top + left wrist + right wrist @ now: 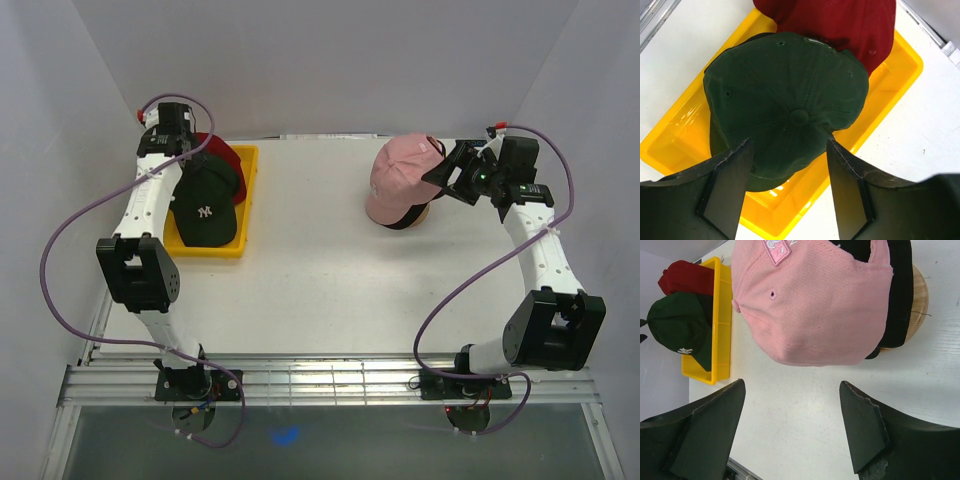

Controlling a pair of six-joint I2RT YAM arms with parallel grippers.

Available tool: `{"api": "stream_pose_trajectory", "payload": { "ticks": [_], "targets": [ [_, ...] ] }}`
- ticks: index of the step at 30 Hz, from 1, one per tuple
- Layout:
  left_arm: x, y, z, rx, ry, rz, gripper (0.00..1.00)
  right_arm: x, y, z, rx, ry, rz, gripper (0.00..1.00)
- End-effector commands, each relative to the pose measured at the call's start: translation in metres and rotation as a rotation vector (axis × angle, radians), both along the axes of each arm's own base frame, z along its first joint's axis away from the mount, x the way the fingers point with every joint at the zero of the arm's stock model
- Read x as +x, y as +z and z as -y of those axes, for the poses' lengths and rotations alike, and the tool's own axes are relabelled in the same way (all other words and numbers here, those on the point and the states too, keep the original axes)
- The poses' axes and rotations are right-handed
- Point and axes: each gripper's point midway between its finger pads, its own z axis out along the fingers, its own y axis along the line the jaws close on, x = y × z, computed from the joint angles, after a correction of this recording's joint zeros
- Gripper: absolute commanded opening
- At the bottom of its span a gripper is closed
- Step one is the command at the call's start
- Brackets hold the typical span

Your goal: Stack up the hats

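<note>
Pink cap [400, 180] tops the stand [920, 305], far right; green cap [205, 205] and red cap [222, 152] lie in the left tray [245, 200]. Left gripper [787, 143] and right gripper [791, 384] gape, empty.

The tray [207, 250] lies at the far left of the table [320, 280]. Two caps lie in it: the front cap [205, 205] at the near end, overlapping the rear cap [225, 155] behind it. The stand [920, 300] is at the far right, carrying a lower cap [897, 295] with an upper cap [400, 178] on top. The left gripper [789, 145] hangs over the front cap. The right gripper [792, 385] is just right of the stand.
</note>
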Motion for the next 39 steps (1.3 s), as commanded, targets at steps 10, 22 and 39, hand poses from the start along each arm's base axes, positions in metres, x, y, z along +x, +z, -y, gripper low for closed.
{"api": "stream_pose_trajectory", "payload": {
  "ticks": [10, 22, 39],
  "targets": [
    [0.008, -0.017, -0.001, 0.017, 0.004, 0.001, 0.66, 0.003, 0.017, 0.0, -0.01, 0.018, 0.08, 0.81],
    [0.012, -0.013, 0.006, 0.032, -0.02, 0.019, 0.28, 0.001, 0.016, 0.0, -0.012, 0.022, 0.083, 0.79],
    [-0.002, 0.093, 0.019, 0.034, -0.13, 0.186, 0.0, 0.001, 0.02, 0.001, -0.02, 0.017, 0.088, 0.79]
  ]
}}
